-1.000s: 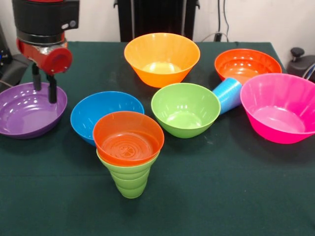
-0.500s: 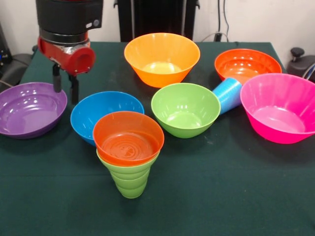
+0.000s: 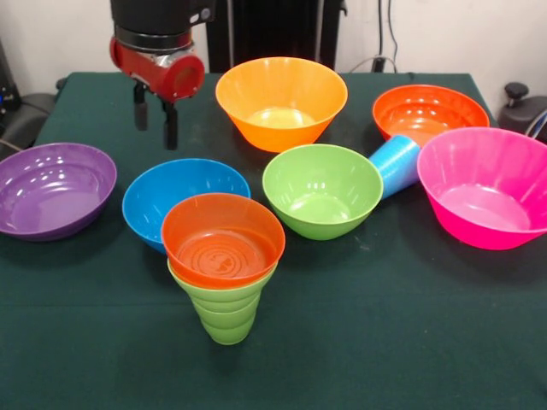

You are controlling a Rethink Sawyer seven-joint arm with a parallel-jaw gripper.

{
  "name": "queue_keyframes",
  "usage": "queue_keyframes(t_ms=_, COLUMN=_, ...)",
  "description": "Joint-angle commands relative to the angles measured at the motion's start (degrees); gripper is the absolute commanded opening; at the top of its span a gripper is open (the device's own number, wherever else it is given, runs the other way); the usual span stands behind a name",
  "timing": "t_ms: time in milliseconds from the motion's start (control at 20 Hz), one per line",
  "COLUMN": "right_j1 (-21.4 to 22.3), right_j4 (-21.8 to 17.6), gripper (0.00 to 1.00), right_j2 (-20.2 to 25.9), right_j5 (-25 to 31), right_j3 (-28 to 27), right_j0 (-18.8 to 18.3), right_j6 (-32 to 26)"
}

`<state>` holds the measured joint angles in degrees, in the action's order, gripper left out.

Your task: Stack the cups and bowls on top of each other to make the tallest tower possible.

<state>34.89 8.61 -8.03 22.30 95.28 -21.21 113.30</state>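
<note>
The desk [image 3: 410, 342] wore dark green cloth. My claw [image 3: 155, 126] hung empty, narrowly parted, behind the blue bowl [image 3: 184, 201].

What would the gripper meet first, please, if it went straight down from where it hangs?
Probably bare green tabletop behind the blue bowl; the open gripper holds nothing. Depth is unclear from one view.
</note>
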Motion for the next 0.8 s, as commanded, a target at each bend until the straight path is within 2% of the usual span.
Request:
queue_keyframes(t_ms=50, right_j1=-0.11, right_j4=0.62, gripper=1.00, right_j2=3.63, right_j5=-2.75, right_j3=6.78, right_j0=2.19, right_j6=9.98)
queue_keyframes(t_ms=200, right_j1=-1.27, right_j4=0.74, gripper=1.00, right_j2=2.79, right_j5=-1.63, right_j3=5.81, right_j0=2.99, right_j6=9.91)
queue_keyframes(t_ms=450, right_j1=-3.20, right_j4=0.19, gripper=1.00, right_j2=4.58, right_j5=-6.88, right_j3=7.65, right_j0=1.63, right_j6=9.37)
queue_keyframes(t_ms=800, right_j1=-6.38, right_j4=-1.10, gripper=1.00, right_j2=4.85, right_j5=-12.34, right_j3=8.08, right_j0=1.06, right_j6=8.65)
